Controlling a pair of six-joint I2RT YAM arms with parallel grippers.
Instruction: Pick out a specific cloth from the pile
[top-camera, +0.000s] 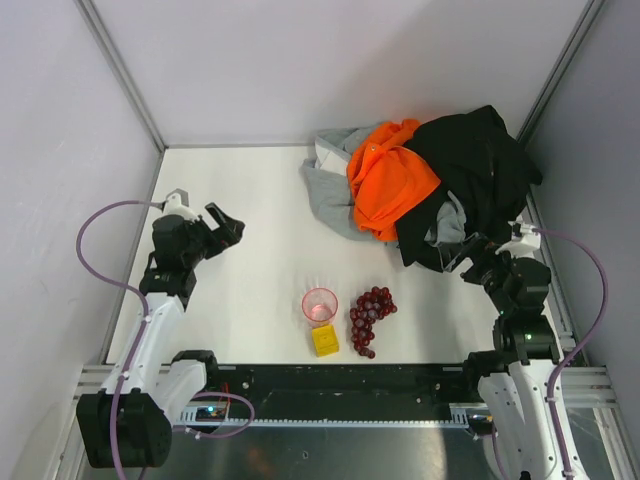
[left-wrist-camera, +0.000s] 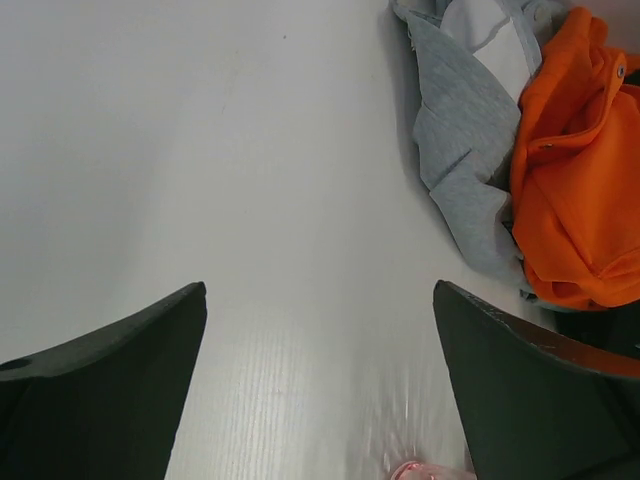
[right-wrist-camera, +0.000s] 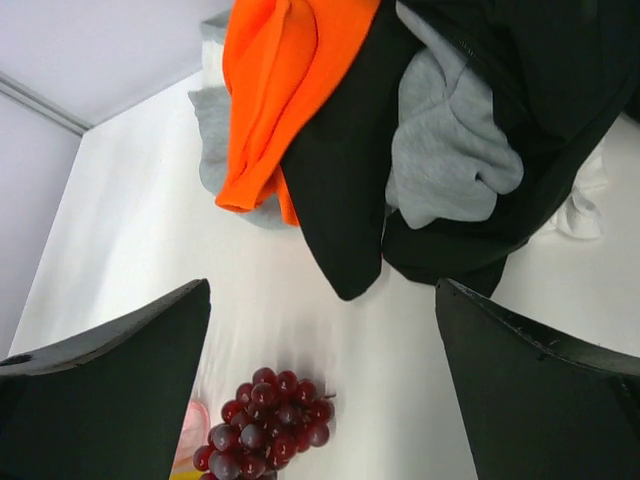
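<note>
The pile sits at the far right of the table: a black garment (top-camera: 480, 170), a bright orange garment (top-camera: 390, 180) and a grey sweatshirt (top-camera: 330, 195). In the right wrist view a small bit of white cloth (right-wrist-camera: 585, 210) pokes out from under the black garment (right-wrist-camera: 540, 90) at its right edge; most of the cloth is hidden. My right gripper (top-camera: 470, 258) (right-wrist-camera: 322, 380) is open and empty, just short of the pile's near edge. My left gripper (top-camera: 225, 225) (left-wrist-camera: 320, 380) is open and empty over bare table at the left, well away from the pile.
A pink cup (top-camera: 320, 304), a yellow block (top-camera: 324, 340) and a bunch of dark red grapes (top-camera: 370, 315) stand near the front middle. The grapes (right-wrist-camera: 265, 425) lie to the left of my right gripper. Walls enclose the table at the back and sides.
</note>
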